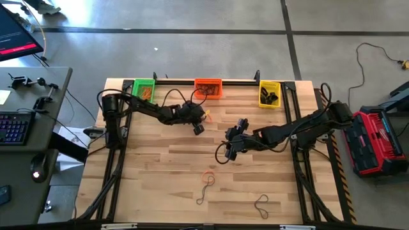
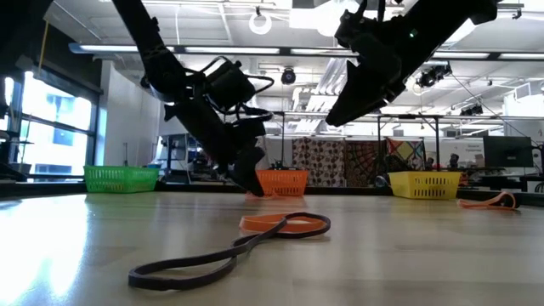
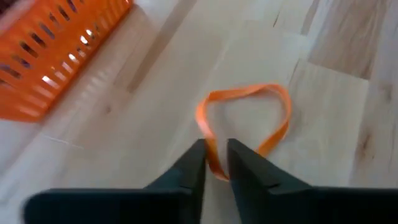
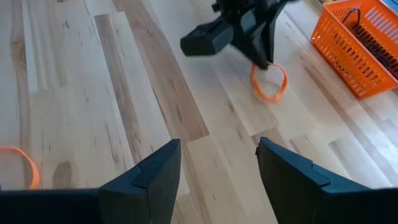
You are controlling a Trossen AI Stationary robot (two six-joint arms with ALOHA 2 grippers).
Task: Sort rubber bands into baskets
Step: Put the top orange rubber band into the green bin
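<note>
An orange rubber band (image 3: 249, 118) lies on the wood table just in front of the orange basket (image 1: 208, 88). My left gripper (image 3: 216, 163) is down at this band, its fingers closed in on the band's near side; it also shows in the right wrist view (image 4: 261, 59). My right gripper (image 4: 217, 165) hangs open above the table's middle (image 1: 230, 148), holding nothing. The green basket (image 1: 144, 89) and yellow basket (image 1: 269, 94) stand along the far edge, bands inside them. My left gripper pinches the orange band's strip (image 3: 215, 165) between its two fingertips, on the side of the loop nearest the gripper. The fingers slant down from the table's left. The remaining loop (image 3: 280, 106) lies flat on the table beyond the fingertips.
More bands lie on the near half of the table: an orange one (image 1: 209, 176) touching a dark one (image 1: 203, 191), and another dark one (image 1: 261, 204). A black rail (image 1: 211, 81) runs behind the baskets. Bare wood lies between the two arms.
</note>
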